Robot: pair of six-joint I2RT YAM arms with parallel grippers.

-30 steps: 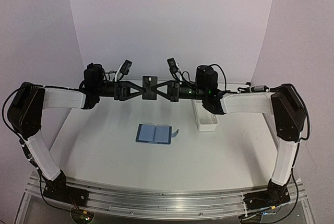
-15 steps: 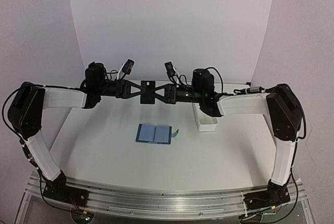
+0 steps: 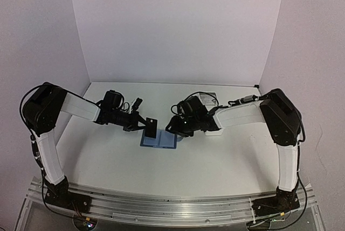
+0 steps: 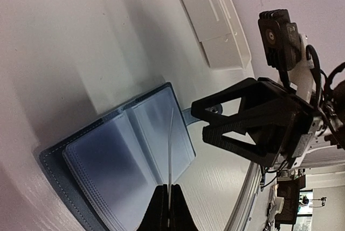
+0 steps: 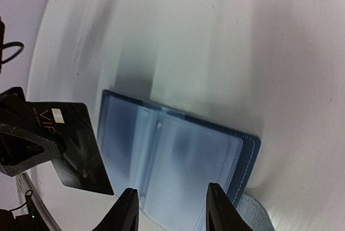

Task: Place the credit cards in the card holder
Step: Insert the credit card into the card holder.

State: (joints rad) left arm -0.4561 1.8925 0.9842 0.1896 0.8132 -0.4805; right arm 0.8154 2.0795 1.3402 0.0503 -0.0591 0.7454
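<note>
The blue card holder [image 3: 159, 140] lies open on the table, its pale clear pockets facing up [image 5: 178, 158]. My left gripper [image 3: 143, 126] is shut on a credit card [image 3: 151, 128] and holds it upright just above the holder's left half. The card is black, with "VIP" printed on it in the right wrist view [image 5: 73, 145]. In the left wrist view it shows edge-on as a thin line [image 4: 170, 139] over the holder [image 4: 118, 155]. My right gripper [image 5: 172, 209] is open and empty, hovering over the holder's right half [image 3: 172, 127]. No other cards show.
A long white tray [image 4: 213, 21] lies behind the holder to the right, mostly hidden under my right arm in the top view [image 3: 215, 132]. The holder's strap [image 5: 253, 215] sticks out on its right side. White walls stand behind and beside the table.
Both arms have come down from high at the back, where the card sat between the two grippers. Now the left gripper alone holds it low by the holder, and the right gripper is open.
</note>
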